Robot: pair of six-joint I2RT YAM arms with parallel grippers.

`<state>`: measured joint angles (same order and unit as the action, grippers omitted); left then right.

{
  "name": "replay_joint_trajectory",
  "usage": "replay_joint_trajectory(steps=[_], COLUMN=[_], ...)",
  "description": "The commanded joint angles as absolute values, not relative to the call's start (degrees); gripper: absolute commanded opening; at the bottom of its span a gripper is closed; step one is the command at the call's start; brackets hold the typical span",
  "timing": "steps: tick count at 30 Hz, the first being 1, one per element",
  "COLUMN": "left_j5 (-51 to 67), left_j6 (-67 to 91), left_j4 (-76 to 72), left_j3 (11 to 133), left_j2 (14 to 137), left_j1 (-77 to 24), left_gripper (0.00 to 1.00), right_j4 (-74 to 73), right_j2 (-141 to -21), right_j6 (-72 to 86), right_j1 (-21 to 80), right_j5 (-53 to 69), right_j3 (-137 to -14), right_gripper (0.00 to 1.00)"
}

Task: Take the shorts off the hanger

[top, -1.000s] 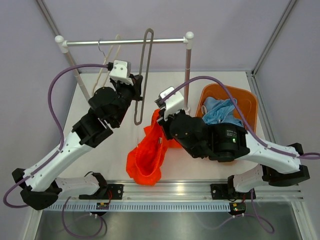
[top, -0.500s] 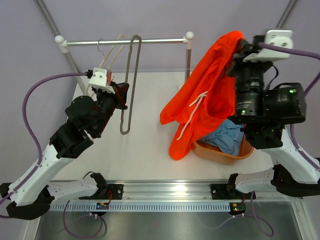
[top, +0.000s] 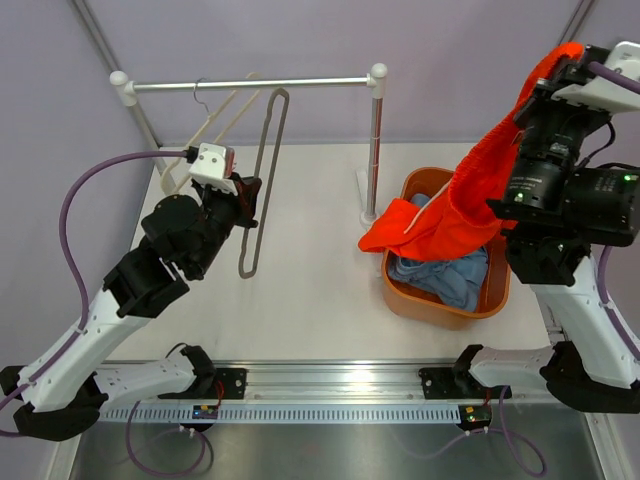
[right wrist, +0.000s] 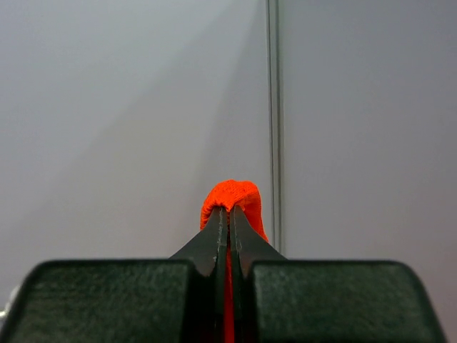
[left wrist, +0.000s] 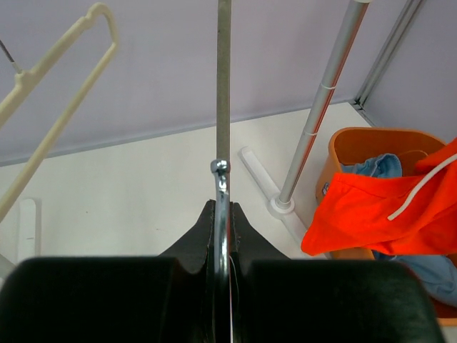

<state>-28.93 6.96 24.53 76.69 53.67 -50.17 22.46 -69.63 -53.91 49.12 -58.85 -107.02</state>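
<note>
R gripper pinched shut on top fold of orange shorts, held high. Cloth hangs long-axis down from fingers, low end over basket w/ blue shorts inside. L gripper clamped on bare grey hanger. Next, prob: move left over basket, release.

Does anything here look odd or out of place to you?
Yes: the orange shorts dangle high from the right end effector, their lower end above the bin. The grey hanger slants off the rail, pinched by the left end effector.
</note>
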Motion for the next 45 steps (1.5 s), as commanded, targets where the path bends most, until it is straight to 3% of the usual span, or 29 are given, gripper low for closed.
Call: replay_joint_trajectory(steps=[1, 11, 16, 21, 22, 23, 29, 35, 36, 41, 45], left_j5=[-27.86, -27.6, -27.6, -27.51, -27.51, -27.42, -26.55, -26.1, -26.19, -25.84, -25.75], left_j6=[7.21, 7.21, 7.03, 6.86, 6.86, 6.86, 7.12, 7.29, 7.21, 7.38, 8.08], left_j4=[22.41, 23.03, 23.29, 23.82, 23.82, 23.82, 23.47, 24.26, 24.34, 24.78, 26.01], left_j3=[76.64, 76.11, 75.67, 75.94, 75.94, 75.94, 75.94, 76.38, 76.38, 76.99, 77.96], left_j2=[52.47, 52.73, 52.73, 52.82, 53.08, 53.09, 54.05, 55.11, 55.19, 55.55, 56.6], left_j1=[-50.18, -50.1, -50.1, -50.18, -50.1, -50.1, -50.1, -50.18, -50.1, -50.1, -50.1], left_gripper=[0.0, 0.0, 0.0, 0.0, 0.0, 0.0, 0.0, 0.0, 0.0, 0.0, 0.0], right_j4=[13.33, -10.52, -29.14, -33.31, -33.4, -33.22, -33.31, -32.34, -32.69, -35.15, -37.88], right_j2=[-69.52, -71.45, -69.27, -61.37, -60.39, -59.6, -60.64, -60.29, -59.68, -56.78, -54.85], right_j6=[-41.8, -18.13, 8.53, 23.27, 26.16, 26.97, 29.53, 31.11, 30.85, 29.53, 29.09], right_j1=[46.06, 40.44, 27.53, 14.17, 12.15, 9.34, 8.79, 8.79, 8.88, 8.88, 8.96], right_j5=[-56.25, -53.53, -48.44, -38.08, -35.79, -32.03, -22.17, -18.28, -18.19, -16.53, -14.59], right_j3=[-103.63, -98.97, -93.27, -78.6, -76.75, -73.51, -66.2, -62.49, -62.58, -65.55, -68.11], right_gripper=[0.0, 0.0, 0.0, 0.0, 0.02, 0.1, 0.16, 0.57, 0.69, 0.83, 0.84])
